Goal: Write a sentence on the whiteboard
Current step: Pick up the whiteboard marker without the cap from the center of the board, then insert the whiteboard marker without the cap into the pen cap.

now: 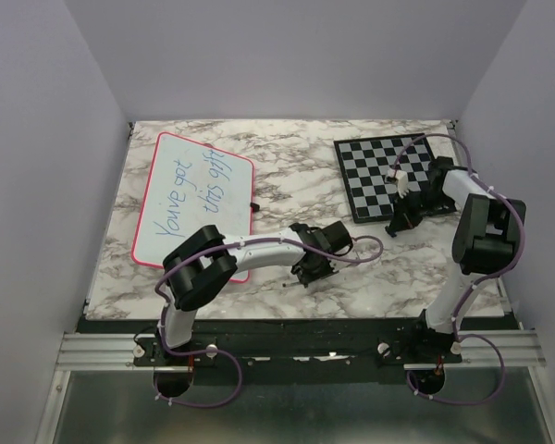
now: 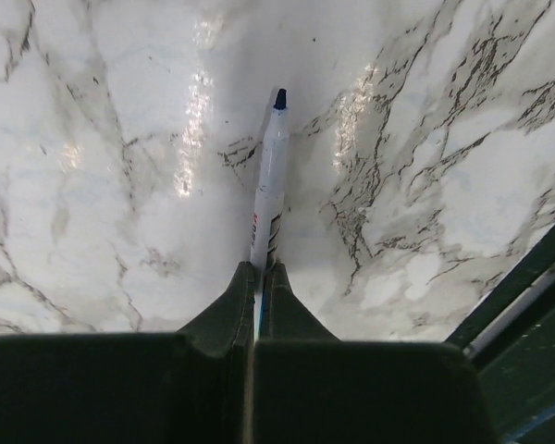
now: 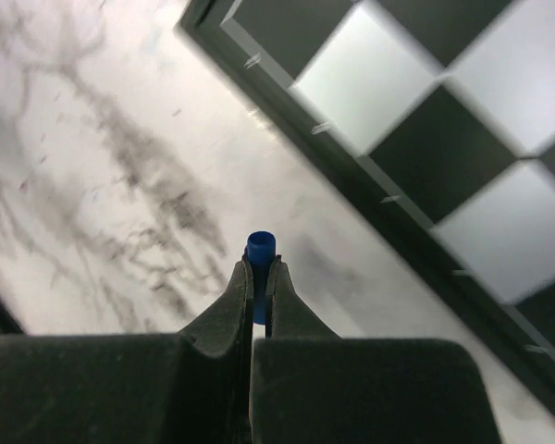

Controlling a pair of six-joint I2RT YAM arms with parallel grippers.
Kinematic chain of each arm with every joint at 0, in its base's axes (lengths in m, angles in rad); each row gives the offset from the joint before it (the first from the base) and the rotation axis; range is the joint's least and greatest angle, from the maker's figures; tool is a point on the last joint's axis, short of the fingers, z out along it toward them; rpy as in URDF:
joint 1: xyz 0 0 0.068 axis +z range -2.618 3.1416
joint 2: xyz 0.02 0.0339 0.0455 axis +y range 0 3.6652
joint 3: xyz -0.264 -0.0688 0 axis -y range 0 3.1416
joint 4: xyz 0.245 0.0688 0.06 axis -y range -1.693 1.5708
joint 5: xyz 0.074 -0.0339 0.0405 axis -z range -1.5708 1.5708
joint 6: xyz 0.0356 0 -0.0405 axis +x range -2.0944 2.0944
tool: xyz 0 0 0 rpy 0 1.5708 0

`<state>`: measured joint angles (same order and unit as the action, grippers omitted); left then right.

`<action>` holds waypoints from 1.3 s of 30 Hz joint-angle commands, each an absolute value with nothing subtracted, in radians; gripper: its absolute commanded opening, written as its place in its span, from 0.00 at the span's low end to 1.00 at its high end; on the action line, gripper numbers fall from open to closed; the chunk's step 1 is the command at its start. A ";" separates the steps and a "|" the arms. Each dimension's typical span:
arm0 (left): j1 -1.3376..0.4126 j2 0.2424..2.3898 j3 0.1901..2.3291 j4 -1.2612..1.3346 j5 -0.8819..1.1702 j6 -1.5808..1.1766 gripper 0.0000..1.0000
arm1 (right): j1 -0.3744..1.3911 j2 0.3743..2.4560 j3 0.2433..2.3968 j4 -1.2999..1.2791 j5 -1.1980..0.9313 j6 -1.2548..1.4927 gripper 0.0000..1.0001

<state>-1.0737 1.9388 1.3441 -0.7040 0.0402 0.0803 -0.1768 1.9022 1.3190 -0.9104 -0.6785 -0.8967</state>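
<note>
Whiteboard [image 1: 238, 190] is lying flat on the far-left part of the marble table [image 1: 287, 157], long side running near to far. The sentence [image 1: 180, 199] is sitting on it in blue marker, two lines running lengthwise, reading roughly "You've got this gift". A small black clip [image 1: 254, 203] is sticking out at the board's right edge.

Left arm is reaching over the board's near-right corner toward the table centre. Left gripper [image 2: 259, 268] is hanging over bare marble just right of the board, fingers pressed together and pinching a marker [image 2: 270, 176] by its rear end. White barrel, uncapped, dark blue tip [image 2: 279, 97] pointing away from the wrist. Can't tell whether the tip is touching the marble.

Right arm is bending over the right side of the table. Right gripper [image 3: 259, 264] is sitting low at the near-left edge of the chessboard [image 1: 379, 171], jaws squeezed onto a small blue cap [image 3: 261, 245] that is poking out just past the fingertips. In the wrist view the cap is hanging over marble, with the chessboard's dark border just beside it.
</note>
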 commanded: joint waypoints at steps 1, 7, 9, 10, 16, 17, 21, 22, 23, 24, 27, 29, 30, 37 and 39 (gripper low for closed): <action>-1.066 1.973 1.327 -0.638 -0.002 0.313 0.00 | -0.146 1.826 1.226 -1.029 -0.699 -1.098 0.01; -1.057 1.914 1.287 -0.526 -0.020 0.341 0.00 | -0.127 1.836 1.227 -1.129 -0.778 -1.123 0.01; -1.057 1.895 1.270 -0.500 -0.031 0.339 0.00 | -0.109 1.851 1.230 -1.169 -0.802 -1.127 0.01; -1.057 1.888 1.266 -0.473 -0.038 0.341 0.00 | -0.085 1.858 1.232 -1.180 -0.807 -1.127 0.01; -1.057 1.827 1.197 -0.338 -0.087 0.350 0.00 | -0.006 1.930 1.279 -1.269 -0.853 -1.127 0.01; -1.055 1.824 1.186 -0.327 -0.090 0.350 0.00 | -0.003 1.939 1.282 -1.270 -0.850 -1.115 0.01; -1.055 1.819 1.180 -0.295 -0.095 0.357 0.00 | 0.072 1.965 1.285 -1.238 -0.824 -1.066 0.01; -1.055 1.821 1.180 -0.285 -0.097 0.360 0.00 | 0.096 1.970 1.287 -1.232 -0.822 -1.054 0.01; -1.055 1.819 1.178 -0.281 -0.095 0.364 0.00 | 0.109 1.979 1.290 -1.226 -0.819 -1.039 0.01; -1.057 1.816 1.175 -0.273 -0.094 0.365 0.00 | 0.118 1.982 1.295 -1.224 -0.818 -1.032 0.01; -1.057 1.809 1.169 -0.258 -0.091 0.374 0.00 | 0.149 1.999 1.315 -1.221 -0.815 -1.016 0.01; -1.057 1.806 1.160 -0.241 -0.084 0.380 0.00 | 0.167 2.011 1.328 -1.221 -0.813 -1.006 0.01; -1.057 1.812 1.163 -0.238 -0.083 0.382 0.00 | 0.173 2.023 1.331 -1.220 -0.813 -1.002 0.01; -1.057 1.830 1.158 -0.236 -0.069 0.390 0.00 | 0.215 2.063 1.364 -1.204 -0.815 -0.970 0.01; -1.057 1.827 1.152 -0.235 -0.069 0.393 0.00 | 0.216 2.066 1.373 -1.210 -0.815 -0.969 0.01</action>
<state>-1.0595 1.8420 1.1721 -0.2630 -0.0757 0.3733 0.2035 2.0388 1.3373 -1.2171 -0.8036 -0.9852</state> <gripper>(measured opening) 0.017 0.031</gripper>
